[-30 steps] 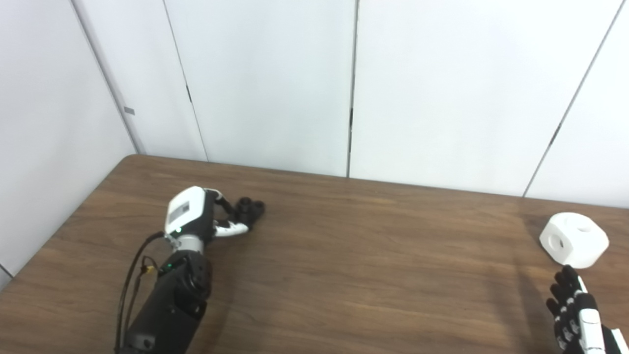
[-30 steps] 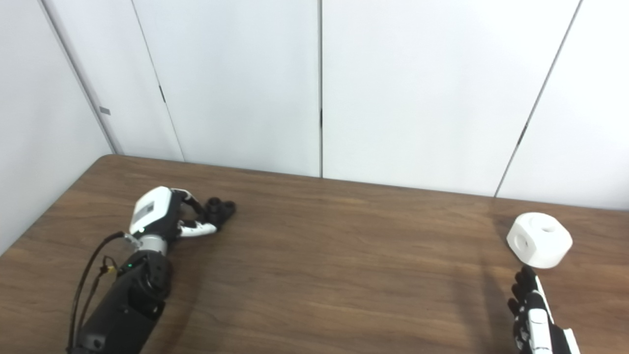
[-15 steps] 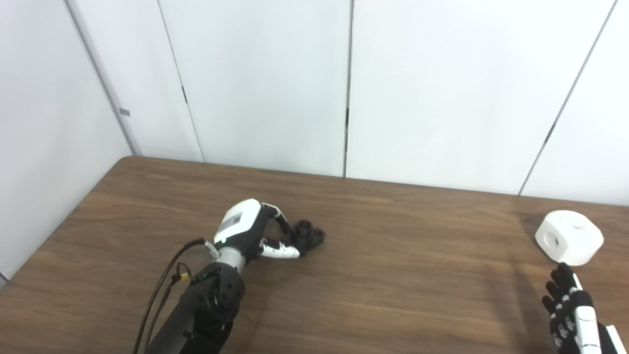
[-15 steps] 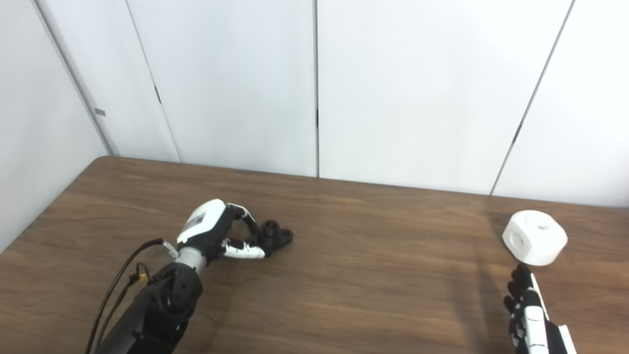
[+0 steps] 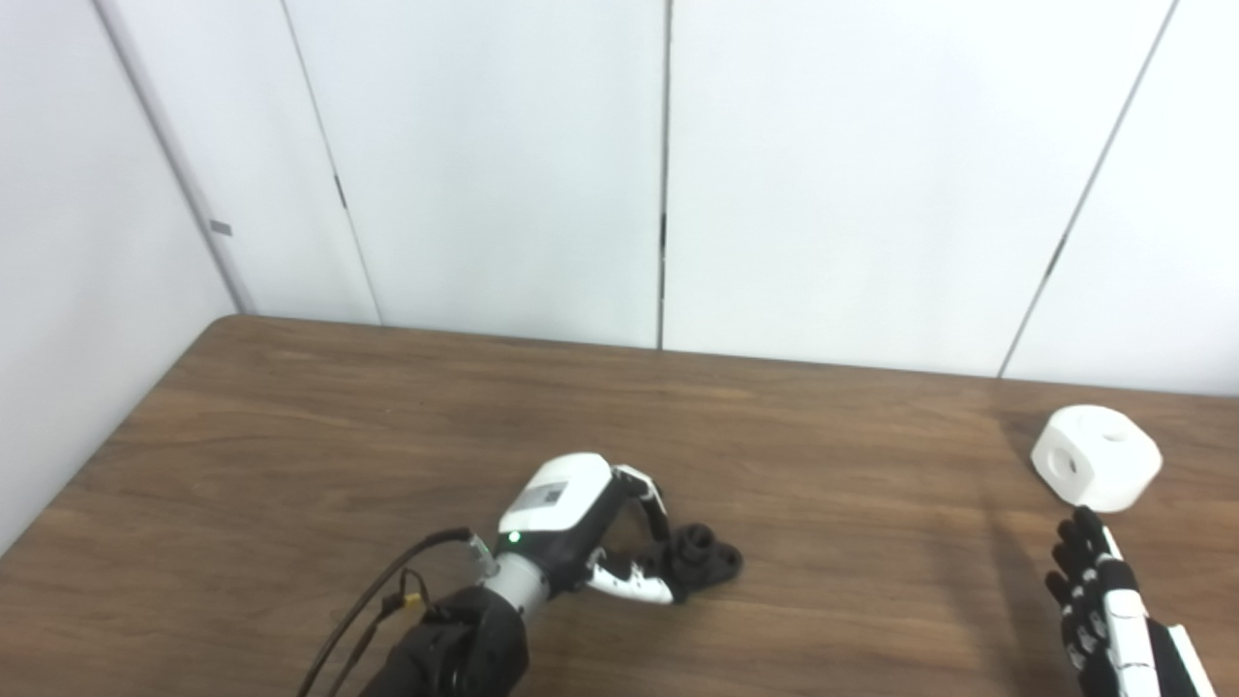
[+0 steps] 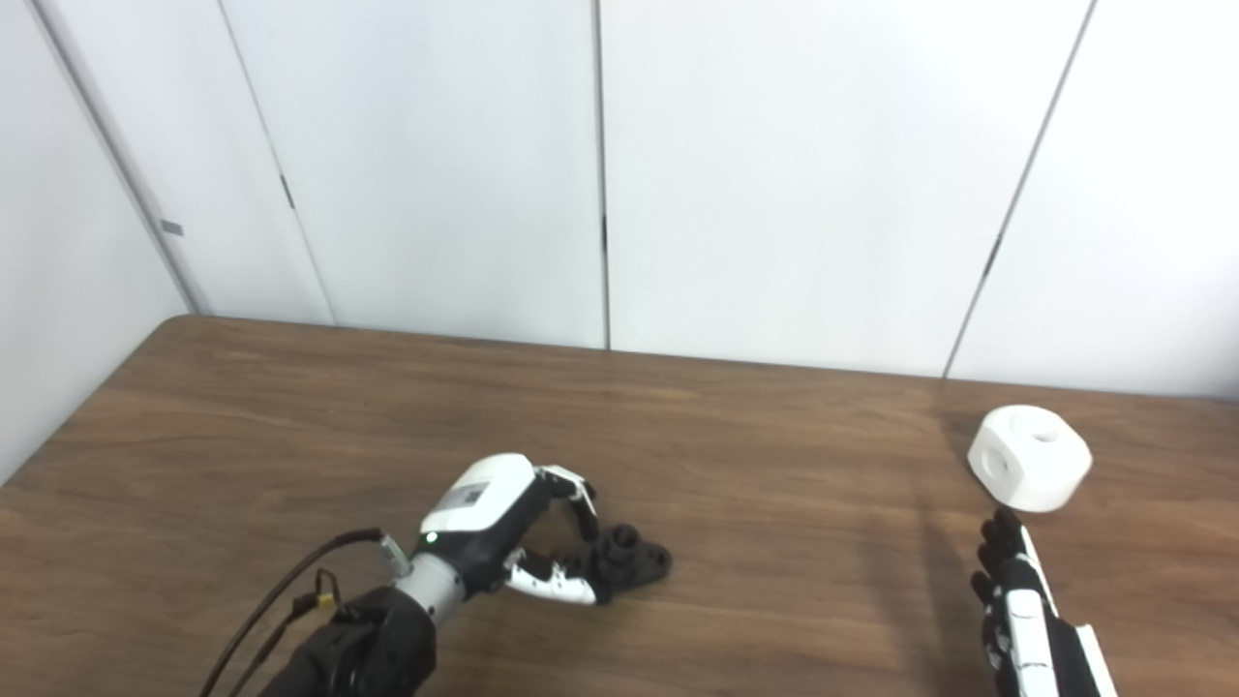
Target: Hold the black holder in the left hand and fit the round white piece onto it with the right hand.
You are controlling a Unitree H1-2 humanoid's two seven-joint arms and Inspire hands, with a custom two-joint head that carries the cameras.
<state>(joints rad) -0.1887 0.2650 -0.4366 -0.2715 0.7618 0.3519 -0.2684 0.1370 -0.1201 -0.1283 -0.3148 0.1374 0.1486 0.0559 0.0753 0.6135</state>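
Our left hand [image 5: 581, 528] grips the black holder [image 5: 707, 561] low on the counter [image 5: 290, 436], bottom centre; our right hand [image 6: 1016, 605], fingers spread and empty, must next close on the round white piece [image 6: 1029, 469] at right.

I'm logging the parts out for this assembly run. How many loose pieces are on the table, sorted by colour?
Black: 1, the black holder, gripped by the left hand.
White: 1, the round white piece, resting on the table just beyond the right hand.
Total: 2
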